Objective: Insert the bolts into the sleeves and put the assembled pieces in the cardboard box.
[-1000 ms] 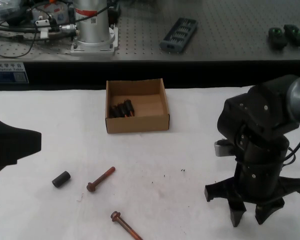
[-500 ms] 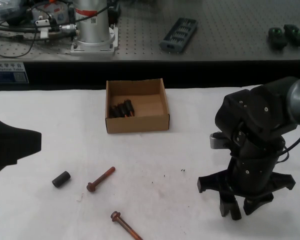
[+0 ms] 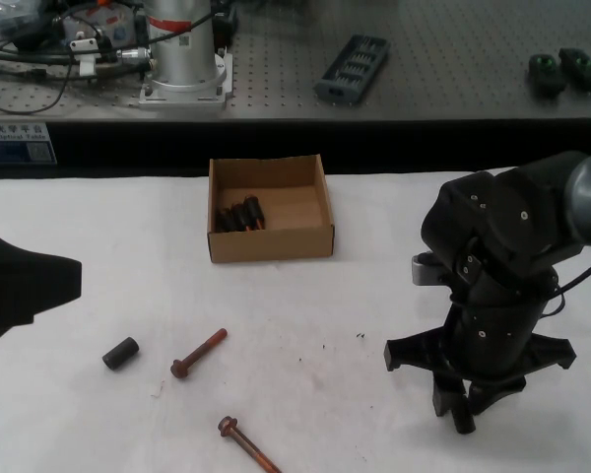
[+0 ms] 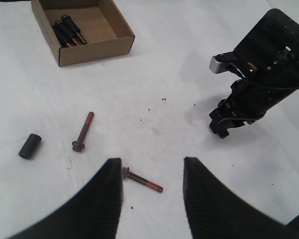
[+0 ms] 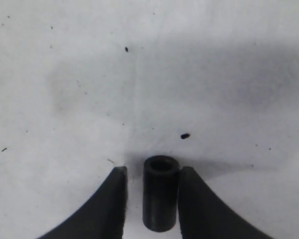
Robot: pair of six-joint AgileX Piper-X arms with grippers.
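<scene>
My right gripper (image 3: 460, 412) points down at the white cloth on the bench's right side, its fingers drawn in on a black sleeve (image 5: 160, 199) that stands between them. From the left wrist view this gripper (image 4: 222, 130) stands right of the bolts. My left gripper (image 4: 152, 160) hangs part open left of a copper bolt (image 4: 142, 180) (image 3: 248, 444). A second bolt (image 3: 199, 354) (image 4: 83, 132) and a loose black sleeve (image 3: 121, 352) (image 4: 30, 146) lie right of this gripper too. The cardboard box (image 3: 272, 243) (image 4: 97, 50) holds several assembled pieces (image 3: 240, 214).
Behind the cloth a dark edge rises to a perforated bench carrying a silver column base (image 3: 182, 49), cables, a black ribbed block (image 3: 353, 67) and two dark green-marked parts (image 3: 564, 69). Bare cloth lies between the box and the bolts.
The right gripper shifted slightly left and its fingers came in from wide apart to close on the sleeve. The left arm, bolts and loose sleeve have stayed put.
</scene>
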